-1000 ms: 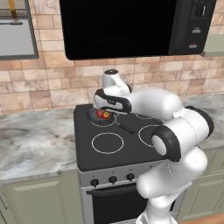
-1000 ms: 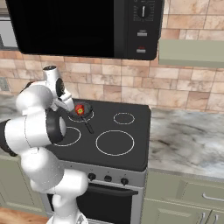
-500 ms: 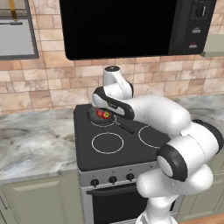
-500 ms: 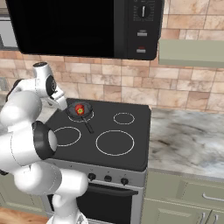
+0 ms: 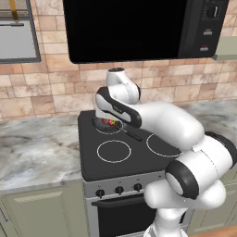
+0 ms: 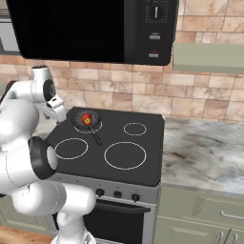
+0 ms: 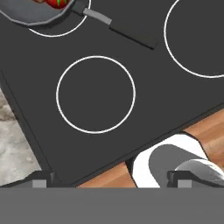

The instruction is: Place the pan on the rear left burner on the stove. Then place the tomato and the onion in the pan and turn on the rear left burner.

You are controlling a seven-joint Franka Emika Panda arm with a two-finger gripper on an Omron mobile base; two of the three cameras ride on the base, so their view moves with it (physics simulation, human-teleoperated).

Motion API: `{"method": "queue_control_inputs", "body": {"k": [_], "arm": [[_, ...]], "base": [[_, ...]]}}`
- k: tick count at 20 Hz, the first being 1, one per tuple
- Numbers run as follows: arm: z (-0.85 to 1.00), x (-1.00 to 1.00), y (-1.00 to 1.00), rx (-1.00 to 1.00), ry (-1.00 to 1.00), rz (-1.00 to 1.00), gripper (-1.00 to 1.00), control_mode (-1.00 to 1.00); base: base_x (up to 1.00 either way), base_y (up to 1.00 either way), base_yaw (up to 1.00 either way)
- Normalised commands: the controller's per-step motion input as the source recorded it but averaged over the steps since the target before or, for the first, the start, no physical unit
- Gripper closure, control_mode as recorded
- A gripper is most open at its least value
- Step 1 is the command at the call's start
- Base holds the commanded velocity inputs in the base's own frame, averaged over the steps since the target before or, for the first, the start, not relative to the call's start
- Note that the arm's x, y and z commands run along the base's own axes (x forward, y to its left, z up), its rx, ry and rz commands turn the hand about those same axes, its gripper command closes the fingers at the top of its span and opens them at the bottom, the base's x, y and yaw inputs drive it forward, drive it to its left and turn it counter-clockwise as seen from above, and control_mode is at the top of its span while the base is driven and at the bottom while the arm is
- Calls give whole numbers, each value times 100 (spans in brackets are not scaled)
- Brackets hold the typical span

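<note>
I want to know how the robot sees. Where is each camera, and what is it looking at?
Left base view: behind the arm on its left, looking forward and down at the stove; the white arm rises from the lower right.
Right base view: behind on its right, facing the same stove; the arm rises from the lower left.
Hand view: on the hand, looking down at the cooktop; two dark fingertips show at the bottom.
All three share the pan holding the tomato.

"What can't you make out?"

"Your arm covers most of the pan (image 5: 105,122) in the left base view. In the hand view, the tomato (image 7: 59,2) is cropped at the top, and the onion stays hidden."
</note>
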Motion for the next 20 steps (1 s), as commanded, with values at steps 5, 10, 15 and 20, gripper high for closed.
{"method": "queue_control_inputs", "body": {"k": [5,10,15,20], "arm": [[0,-60,15,0,15,0,-100,-100],[-3,-60,4,0,9,0,-100,-100],[-24,-36,0,-2,0,2,-100,-100],[-34,-11,0,-1,0,5,-100,-100]], "base": [[0,0,0],[0,0,0],[0,0,0],[0,0,0]]}}
